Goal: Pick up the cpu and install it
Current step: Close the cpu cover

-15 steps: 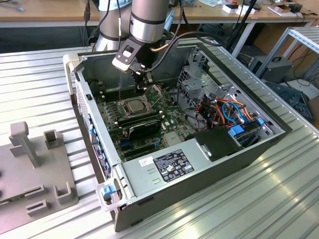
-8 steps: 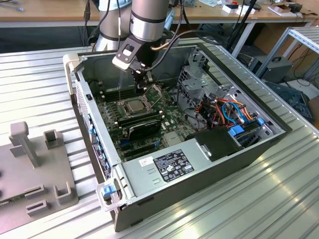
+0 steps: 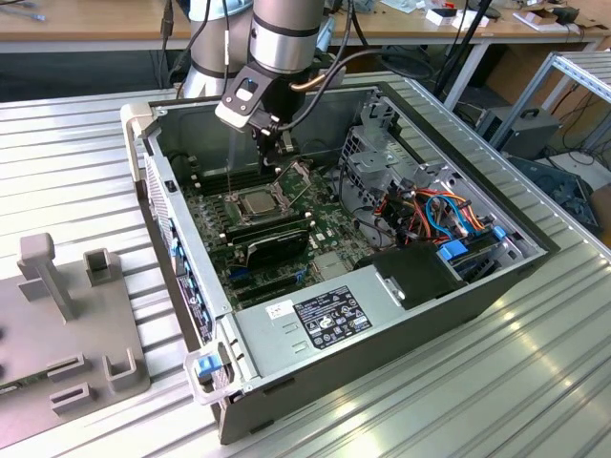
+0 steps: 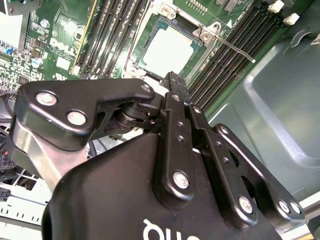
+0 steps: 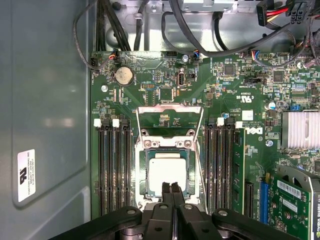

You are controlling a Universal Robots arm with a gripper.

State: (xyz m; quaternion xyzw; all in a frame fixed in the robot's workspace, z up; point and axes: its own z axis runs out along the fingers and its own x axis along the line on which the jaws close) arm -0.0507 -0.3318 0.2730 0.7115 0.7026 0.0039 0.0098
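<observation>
Exterior view, from its left: a grey fixture (image 3: 67,315) lies on the ribbed table (image 3: 76,143), then comes the open computer case (image 3: 382,363). Inside it, the cpu (image 3: 258,202) sits in its socket (image 3: 236,200) on the motherboard (image 3: 215,224), with the hinged frame (image 3: 291,172) lifted. The gripper (image 3: 270,143) hangs just above, fingers pressed together, holding nothing. Farther right stands a drive cage (image 3: 377,153) with coloured cables (image 3: 430,210).

Case (image 3: 382,353) top is open, so there's straight-down room over the socket area. Cpu (image 5: 169,172) top is bare under the end effector (image 5: 172,189), fingers pressed together. Obstacles: upright load plate (image 5: 169,108) at one socket edge, lever (image 4: 235,47) angled over mem slots (image 4: 250,35), drive cage (image 3: 382,162) & cables (image 3: 430,210) at exterior view's right, expansion card (image 3: 277,246) just beside the socket.
</observation>
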